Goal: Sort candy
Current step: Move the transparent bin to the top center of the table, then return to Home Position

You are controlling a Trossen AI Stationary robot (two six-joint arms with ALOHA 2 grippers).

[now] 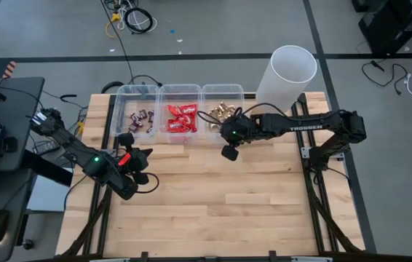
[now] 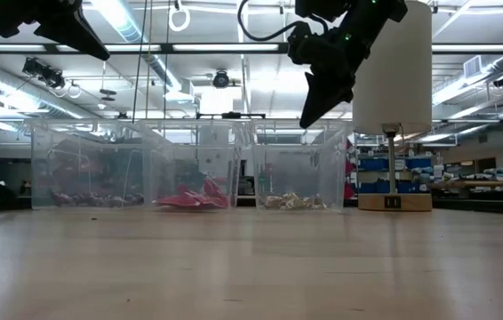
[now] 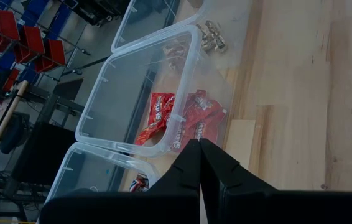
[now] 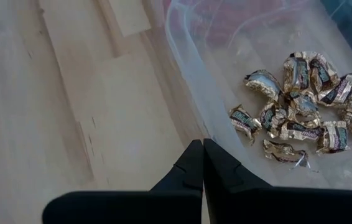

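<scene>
Pressing its two dark fingers tip to tip with nothing between them, the right gripper [image 4: 201, 163] hangs above the wooden table [image 1: 213, 196], just in front of the near wall of the right-hand clear bin [image 1: 223, 109]. That bin holds the gold-foil pieces [image 4: 303, 102], bunched in a loose heap on its floor. The left gripper [image 3: 199, 163] is likewise closed and empty (its fingers meet in a sharp point), held over the table's left side, well in front of the bins and pointing toward them. The red packets [image 1: 183, 118] lie in the middle bin [image 1: 180, 89], several overlapping. The dark mini bars [image 1: 141, 120] sit in the left bin [image 1: 137, 91]. All three bins stand side by side along the table's far edge, touching. A white cylinder [image 1: 287, 75] stands at the far right corner, just beside the right-hand bin.
</scene>
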